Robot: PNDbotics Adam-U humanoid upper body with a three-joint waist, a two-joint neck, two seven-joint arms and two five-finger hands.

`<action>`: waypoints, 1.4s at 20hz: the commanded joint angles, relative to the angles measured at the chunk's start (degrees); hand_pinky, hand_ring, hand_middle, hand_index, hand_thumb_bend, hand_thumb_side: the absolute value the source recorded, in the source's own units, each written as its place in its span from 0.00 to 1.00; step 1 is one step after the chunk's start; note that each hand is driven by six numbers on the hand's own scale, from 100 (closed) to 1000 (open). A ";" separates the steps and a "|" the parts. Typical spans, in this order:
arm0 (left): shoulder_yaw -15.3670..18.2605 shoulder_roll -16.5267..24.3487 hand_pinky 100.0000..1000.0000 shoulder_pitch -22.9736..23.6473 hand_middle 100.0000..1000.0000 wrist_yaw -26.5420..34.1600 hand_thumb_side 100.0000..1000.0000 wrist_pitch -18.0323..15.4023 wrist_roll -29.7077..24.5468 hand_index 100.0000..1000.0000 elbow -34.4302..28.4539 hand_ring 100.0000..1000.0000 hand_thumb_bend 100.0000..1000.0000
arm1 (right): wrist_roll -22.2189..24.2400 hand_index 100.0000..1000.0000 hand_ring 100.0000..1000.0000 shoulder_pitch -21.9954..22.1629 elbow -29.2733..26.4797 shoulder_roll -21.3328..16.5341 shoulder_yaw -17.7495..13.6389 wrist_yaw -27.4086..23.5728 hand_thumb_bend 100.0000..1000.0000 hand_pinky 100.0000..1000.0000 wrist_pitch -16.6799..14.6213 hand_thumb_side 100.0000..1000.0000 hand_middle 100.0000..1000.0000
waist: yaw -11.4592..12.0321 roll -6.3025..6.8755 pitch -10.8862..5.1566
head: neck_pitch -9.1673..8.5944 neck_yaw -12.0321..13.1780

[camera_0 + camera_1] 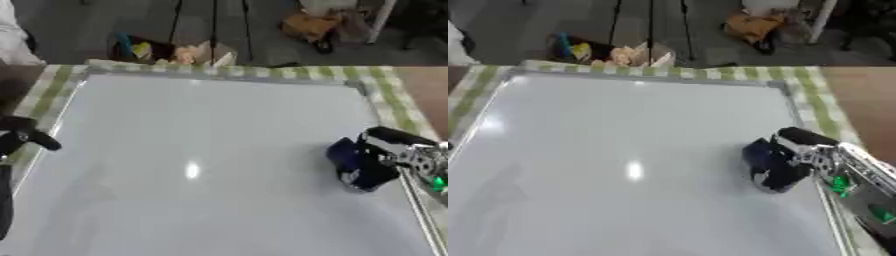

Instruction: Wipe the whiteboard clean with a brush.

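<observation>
A large whiteboard with a grey frame covers most of the table, and its surface looks blank with a light glare near the middle. A dark blue brush rests on the board near the right edge. My right hand comes in from the right with its fingers curled round the brush. At the left edge of the board, my left hand shows only as a dark shape, seen in the left eye view alone.
A green and white striped cloth lies under the board and shows along its far and right sides. Beyond the table's far edge, boxes and bags sit on the floor.
</observation>
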 commanded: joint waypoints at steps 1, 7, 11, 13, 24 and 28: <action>-0.52 0.45 0.40 -0.90 0.78 -0.05 0.97 -0.11 -0.32 0.58 -1.03 0.90 0.00 | 6.08 0.10 0.34 0.53 -1.66 -1.15 1.25 -0.33 0.00 0.15 5.34 0.20 0.35 | 0.16 0.02 -0.93 | -0.40 0.11; -0.58 0.43 0.40 -0.89 0.78 0.03 0.97 -0.18 -0.54 0.58 -1.03 0.90 0.00 | 5.75 0.10 0.35 -0.25 -3.80 -2.41 2.12 3.20 0.00 0.15 5.33 0.22 0.35 | 0.38 -0.16 -1.05 | -0.37 0.05; -0.56 0.43 0.40 -0.84 0.78 0.08 0.97 -0.18 -0.57 0.58 -1.03 0.90 0.00 | 8.01 0.10 0.34 -1.37 -5.37 -2.53 1.98 6.27 0.00 0.14 4.93 0.22 0.35 | 0.36 -0.35 -1.15 | -0.33 0.00; -0.53 0.43 0.40 -0.78 0.78 0.06 0.97 -0.15 -0.56 0.58 -1.03 0.90 0.00 | 9.29 0.10 0.34 -1.77 -6.37 -2.54 2.12 7.22 0.00 0.14 4.61 0.22 0.35 | 0.38 -0.50 -1.18 | -0.28 -0.05; -0.47 0.42 0.40 -0.64 0.78 -0.06 0.97 -0.06 -0.46 0.58 -1.03 0.91 0.00 | 13.95 0.10 0.34 -3.08 -9.38 -2.47 3.41 7.43 0.00 0.15 3.86 0.22 0.35 | 0.55 -1.08 -1.15 | -0.33 -0.17; -0.46 0.42 0.40 -0.67 0.78 -0.10 0.97 -0.05 -0.45 0.58 -1.03 0.91 0.00 | 14.52 0.10 0.34 -2.78 -8.63 -1.84 3.52 6.21 0.00 0.15 4.50 0.21 0.35 | 0.53 -1.08 -0.97 | -0.36 -0.17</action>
